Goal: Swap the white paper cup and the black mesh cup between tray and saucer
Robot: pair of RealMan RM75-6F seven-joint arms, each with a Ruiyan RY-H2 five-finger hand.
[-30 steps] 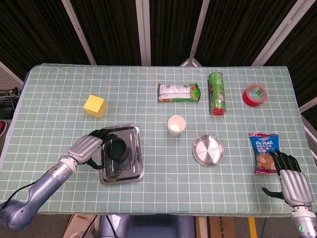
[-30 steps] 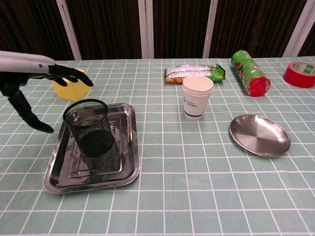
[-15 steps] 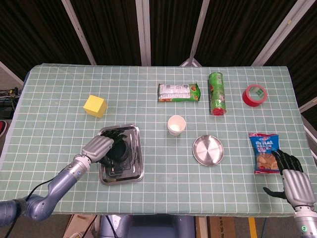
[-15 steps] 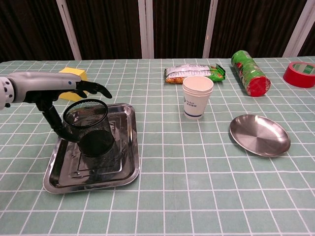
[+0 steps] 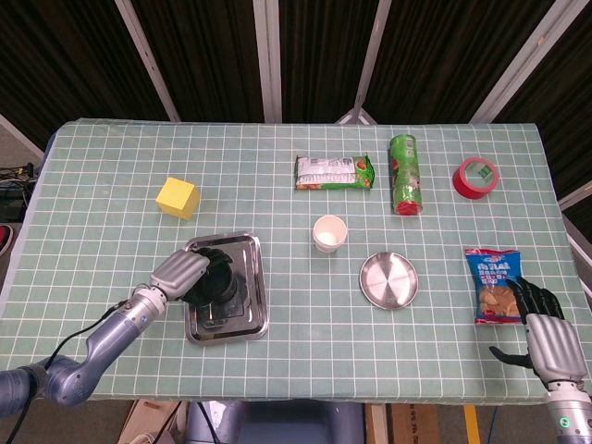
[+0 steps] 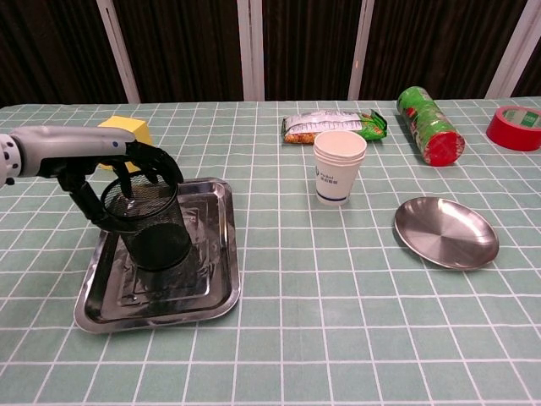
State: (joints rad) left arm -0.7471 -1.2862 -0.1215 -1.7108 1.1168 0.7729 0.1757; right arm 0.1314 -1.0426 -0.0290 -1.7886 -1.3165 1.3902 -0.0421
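the black mesh cup (image 6: pixel 145 222) stands upright in the steel tray (image 6: pixel 215 279), which sits toward the near left part of the tabletop (image 5: pixel 277 203). the left hand (image 6: pixel 127 165) is over the cup's rim, thumb on the near-left side of the wall and the other fingers (image 6: pixel 162 166) curled over the far rim, some dipping inside; it looks to be gripping the rim, though through the mesh the contact is hard to make out. in the head view the same left hand (image 5: pixel 190 275) covers most of the cup (image 5: pixel 222 287) from above, and the cup's base appears to rest on the tray (image 5: pixel 254 319).

the white paper cup (image 6: pixel 338 167) stands upright on the cloth near the middle of the tabletop, apart from both tray and saucer. the round steel saucer (image 6: pixel 445 233) lies just to the right of and nearer than the cup, with nothing on it.

the right hand (image 5: pixel 541 328) hovers over the near right corner of the tabletop, fingers spread and holding nothing, just beside the near end of a blue snack bag (image 5: pixel 492 284).

along the far side lie a green-and-white packet (image 6: pixel 334 124), a green can (image 6: pixel 429 124) on its side and a red tape roll (image 6: pixel 517 127) toward the far right corner. a yellow block (image 5: pixel 177 198) sits beyond the tray toward the left edge.
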